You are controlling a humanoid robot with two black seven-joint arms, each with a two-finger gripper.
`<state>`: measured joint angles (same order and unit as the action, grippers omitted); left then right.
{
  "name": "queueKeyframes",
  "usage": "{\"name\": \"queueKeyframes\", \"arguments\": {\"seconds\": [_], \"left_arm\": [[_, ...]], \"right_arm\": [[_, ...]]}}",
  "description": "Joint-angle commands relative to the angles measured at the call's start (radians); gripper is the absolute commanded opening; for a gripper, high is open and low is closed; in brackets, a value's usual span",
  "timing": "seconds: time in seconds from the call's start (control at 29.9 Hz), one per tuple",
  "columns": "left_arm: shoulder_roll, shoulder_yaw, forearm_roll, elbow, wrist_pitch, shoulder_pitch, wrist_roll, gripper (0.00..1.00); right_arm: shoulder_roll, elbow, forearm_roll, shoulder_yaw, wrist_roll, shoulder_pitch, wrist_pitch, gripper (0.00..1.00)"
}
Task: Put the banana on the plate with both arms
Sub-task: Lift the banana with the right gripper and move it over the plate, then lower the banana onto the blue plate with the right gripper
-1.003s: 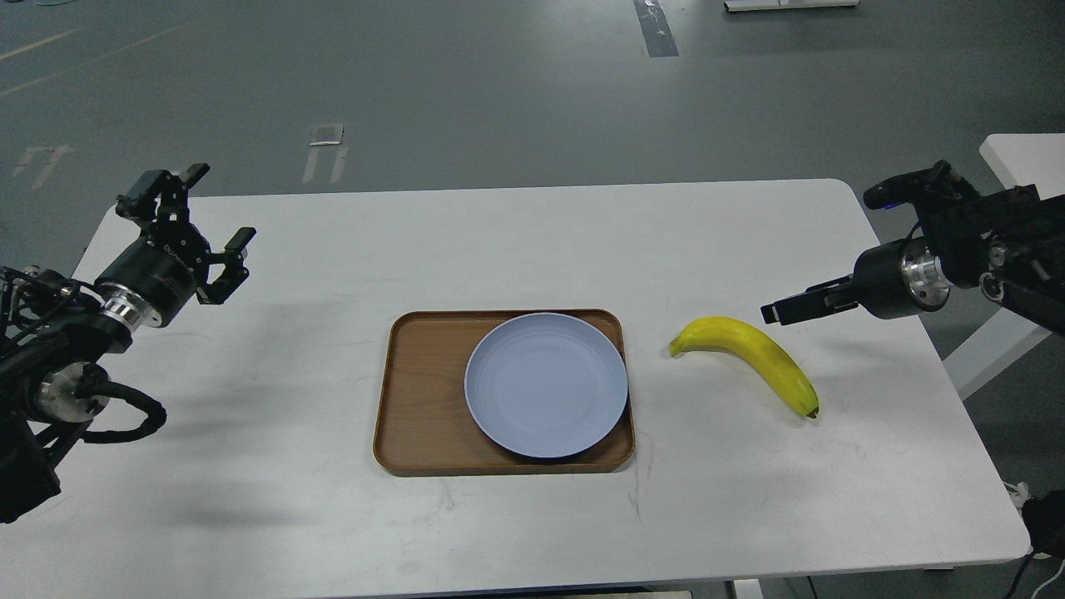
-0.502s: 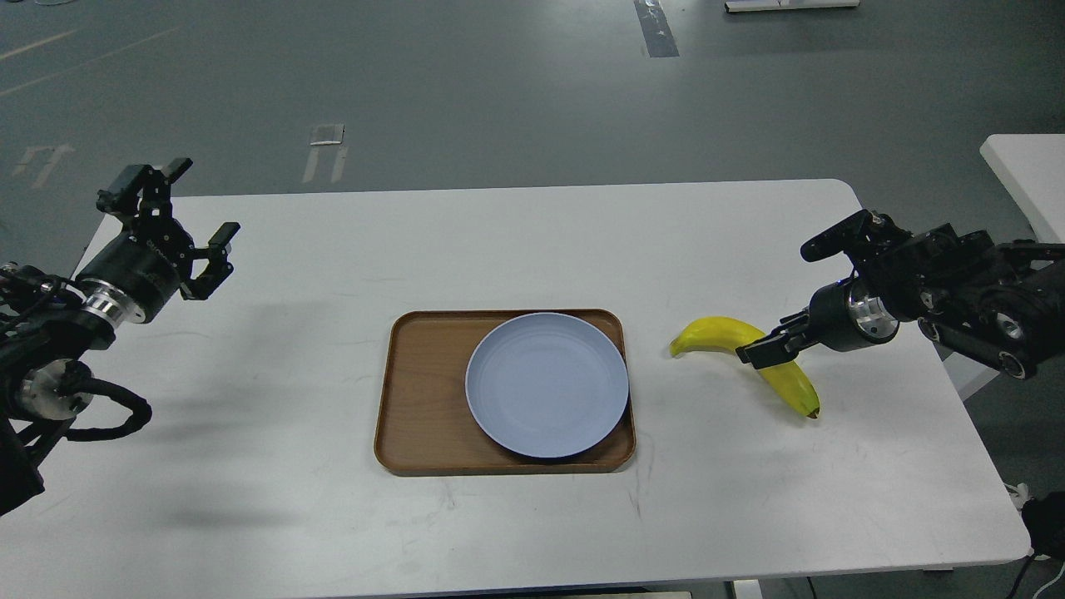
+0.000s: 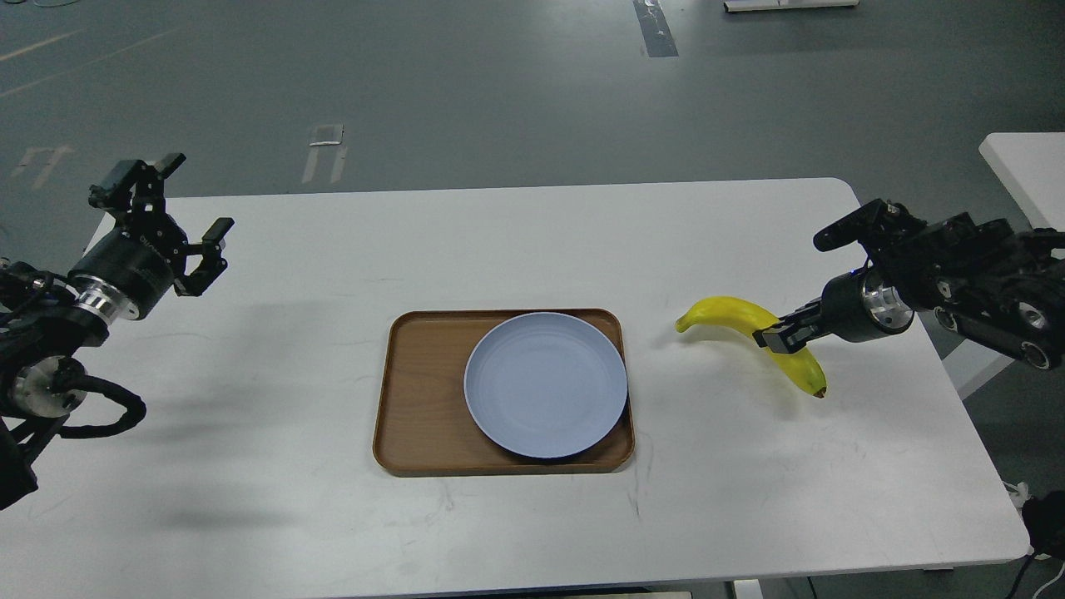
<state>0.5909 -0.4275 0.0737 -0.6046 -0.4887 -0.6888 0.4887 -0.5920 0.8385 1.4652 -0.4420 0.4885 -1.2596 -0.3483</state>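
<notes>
The yellow banana hangs a little above the white table, right of the plate, with its shadow on the tabletop below. My right gripper comes in from the right and is shut on the banana near its middle. The pale blue plate lies empty on the right part of a brown wooden tray at the table's centre. My left gripper is open and empty above the table's far left corner, well away from the plate.
A second white table stands off the right edge behind my right arm. Grey floor lies beyond the far edge. Bare tabletop lies between the tray and each arm.
My right gripper came down onto the banana, shut on it and lifted it slightly up and to the right. My left gripper drew back a little to the left.
</notes>
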Motion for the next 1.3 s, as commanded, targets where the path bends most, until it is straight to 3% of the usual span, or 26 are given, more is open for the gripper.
{"name": "queueKeyframes", "arguments": {"seconds": [0.0, 0.17, 0.37, 0.57, 0.9, 1.04, 1.07, 1.14, 1.2, 1.24, 1.27], "left_arm": [[0.001, -0.001, 0.0, 0.0, 0.0, -0.003, 0.0, 0.98], [0.0, -0.002, 0.0, 0.0, 0.0, -0.006, 0.0, 0.98], [0.0, -0.004, 0.0, -0.001, 0.0, -0.008, 0.0, 0.98], [0.0, -0.004, 0.0, -0.001, 0.0, -0.018, 0.0, 0.98], [0.0, -0.001, -0.003, -0.001, 0.0, -0.038, 0.0, 0.98], [0.001, -0.001, -0.003, -0.001, 0.0, -0.038, 0.0, 0.98], [0.003, -0.001, -0.003, -0.001, 0.0, -0.038, 0.0, 0.98], [0.001, -0.001, -0.003, -0.001, 0.0, -0.038, 0.0, 0.98], [0.001, -0.001, -0.003, -0.001, 0.0, -0.038, 0.0, 0.98], [0.001, -0.001, -0.003, -0.001, 0.0, -0.038, 0.0, 0.98], [0.001, -0.001, -0.003, -0.001, 0.0, -0.038, 0.0, 0.98]], "right_arm": [[-0.063, 0.095, -0.008, 0.005, 0.0, -0.099, -0.003, 0.0], [-0.062, 0.182, -0.019, 0.006, 0.0, -0.204, -0.015, 0.0], [0.081, 0.197, -0.052, 0.002, 0.0, -0.239, -0.087, 0.0], [0.299, 0.094, -0.106, -0.046, 0.0, -0.236, -0.104, 0.0], [0.439, -0.005, -0.161, -0.096, 0.0, -0.181, -0.1, 0.02], [0.446, -0.029, -0.163, -0.096, 0.0, -0.155, -0.089, 0.26], [0.446, -0.029, -0.164, -0.095, 0.0, -0.15, -0.086, 0.38], [0.446, -0.029, -0.166, -0.092, 0.0, -0.15, -0.078, 0.46], [0.446, -0.029, -0.184, -0.081, 0.0, -0.15, -0.075, 0.59], [0.446, -0.03, -0.215, -0.08, 0.0, -0.152, -0.075, 0.72], [0.446, -0.03, -0.215, -0.08, 0.0, -0.152, -0.075, 0.72]]}}
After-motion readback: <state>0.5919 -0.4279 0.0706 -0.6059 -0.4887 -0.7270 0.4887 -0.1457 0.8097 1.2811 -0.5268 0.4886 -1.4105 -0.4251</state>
